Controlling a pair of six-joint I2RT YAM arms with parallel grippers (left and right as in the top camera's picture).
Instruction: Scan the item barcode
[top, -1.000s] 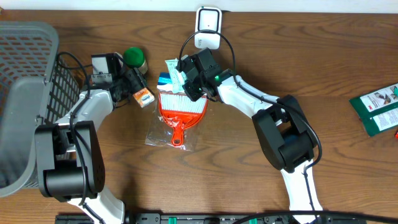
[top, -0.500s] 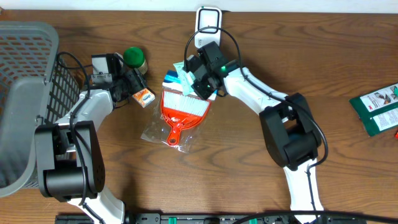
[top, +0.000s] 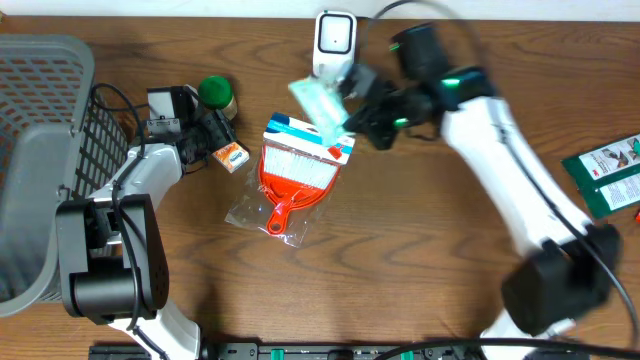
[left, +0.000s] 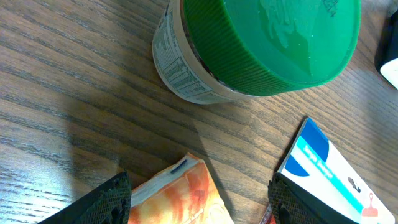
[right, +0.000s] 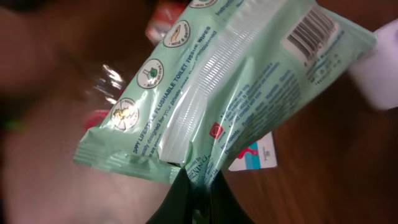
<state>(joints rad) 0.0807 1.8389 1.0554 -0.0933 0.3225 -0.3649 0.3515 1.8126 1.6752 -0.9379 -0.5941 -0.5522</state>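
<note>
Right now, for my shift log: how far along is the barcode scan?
Done: the right gripper is shut on the wipes pack, raised off the table. In hand: holding it beside the white scanner. Left, likely: facing its barcode to the scanner.

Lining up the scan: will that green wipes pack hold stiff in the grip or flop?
Probably floppy: the wipes pack is a soft film pouch pinched at one edge by the right gripper, so it may sag or swing. The glossy film looks slippery. Its barcode at the far end could wobble most.
</note>
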